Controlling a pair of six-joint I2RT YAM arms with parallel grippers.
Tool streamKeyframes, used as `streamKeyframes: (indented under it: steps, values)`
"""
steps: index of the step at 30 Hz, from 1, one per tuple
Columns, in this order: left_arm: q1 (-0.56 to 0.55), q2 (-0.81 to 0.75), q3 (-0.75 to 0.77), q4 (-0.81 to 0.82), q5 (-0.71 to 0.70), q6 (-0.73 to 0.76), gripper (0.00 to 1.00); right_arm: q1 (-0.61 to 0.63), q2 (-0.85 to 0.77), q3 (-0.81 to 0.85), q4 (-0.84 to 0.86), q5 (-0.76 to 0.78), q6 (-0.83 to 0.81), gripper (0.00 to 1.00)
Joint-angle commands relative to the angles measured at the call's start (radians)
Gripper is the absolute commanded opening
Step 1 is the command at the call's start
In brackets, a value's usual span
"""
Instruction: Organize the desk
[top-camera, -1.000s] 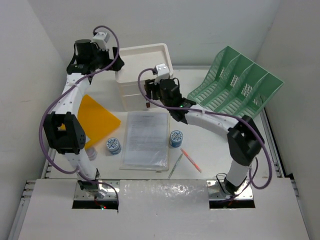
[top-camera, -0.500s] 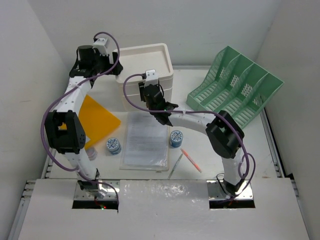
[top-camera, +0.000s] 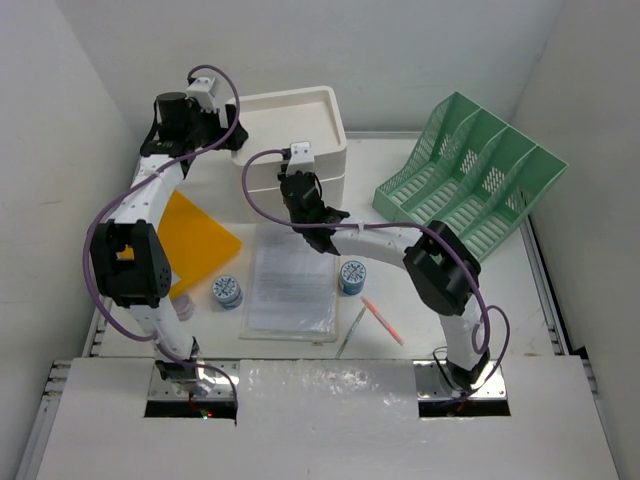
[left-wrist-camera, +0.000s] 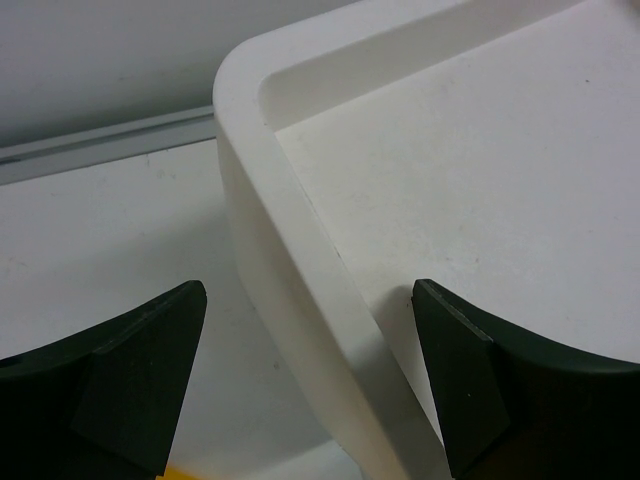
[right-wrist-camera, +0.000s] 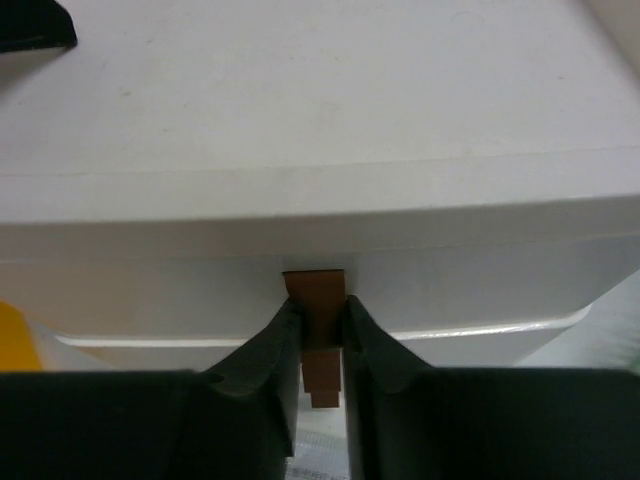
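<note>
1. Little of the tidying looks done. The counter (top-camera: 515, 285) carries loose things across its middle: an orange folder (top-camera: 200, 235) on the left, a sleeved sheet of paper (top-camera: 292, 280) in the centre, a blue-and-white roll (top-camera: 227, 291) to the left of the sheet and a second roll (top-camera: 351, 275) to its right, and an orange pen (top-camera: 382, 320) beside a grey pen (top-camera: 350, 332) near the front edge.
2. The green file rack (top-camera: 465, 170) at the far right shows nothing in its slots from above.
3. The white drawer box (top-camera: 285, 120) stands at the back. Its top tray is bare, and you cannot see inside the drawers.
4. Your right hand (right-wrist-camera: 322, 320) is at the front of the box, its fingers closed on a small brown tab (right-wrist-camera: 315, 290) just under the top ledge. This looks like the start of a pull on the drawer, which shows no gap yet.
5. Your left hand (left-wrist-camera: 305, 300) is spread wide and holds nothing. It sits over the left edge of the box, one finger on each side, seemingly ready to brace it.
6. By this reading, the drawer has yet to be opened and every loose item has yet to be put away.
</note>
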Motion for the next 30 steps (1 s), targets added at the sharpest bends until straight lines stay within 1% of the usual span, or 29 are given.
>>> streamKeyframes:
  steps: [1,4,8,12,16,21,24,30]
  values:
    - [-0.005,-0.031,-0.011,0.033,0.019,-0.009,0.82,-0.011,0.006,0.023,0.100,0.062,0.007,0.16]
    - [-0.004,-0.028,-0.016,0.038,0.019,-0.012,0.82,-0.009,-0.004,0.012,0.105,0.077,-0.002,0.00]
    - [-0.004,-0.019,-0.016,0.044,0.010,-0.021,0.82,-0.009,-0.043,-0.049,0.108,0.050,0.015,0.00]
    - [-0.004,-0.011,-0.014,0.050,0.001,-0.026,0.82,-0.005,-0.097,-0.136,0.149,-0.071,0.018,0.00]
    - [-0.004,-0.010,-0.011,0.053,-0.016,-0.027,0.82,0.011,-0.148,-0.210,0.144,-0.197,0.016,0.00]
    - [-0.004,-0.003,-0.008,0.064,-0.025,-0.036,0.83,0.046,-0.232,-0.288,0.111,-0.242,0.024,0.00]
    - [-0.004,0.004,-0.005,0.064,-0.031,-0.038,0.83,0.066,-0.284,-0.359,0.094,-0.248,0.029,0.00]
    - [-0.004,0.015,-0.002,0.062,-0.043,-0.036,0.83,0.109,-0.352,-0.434,0.062,-0.254,0.029,0.00]
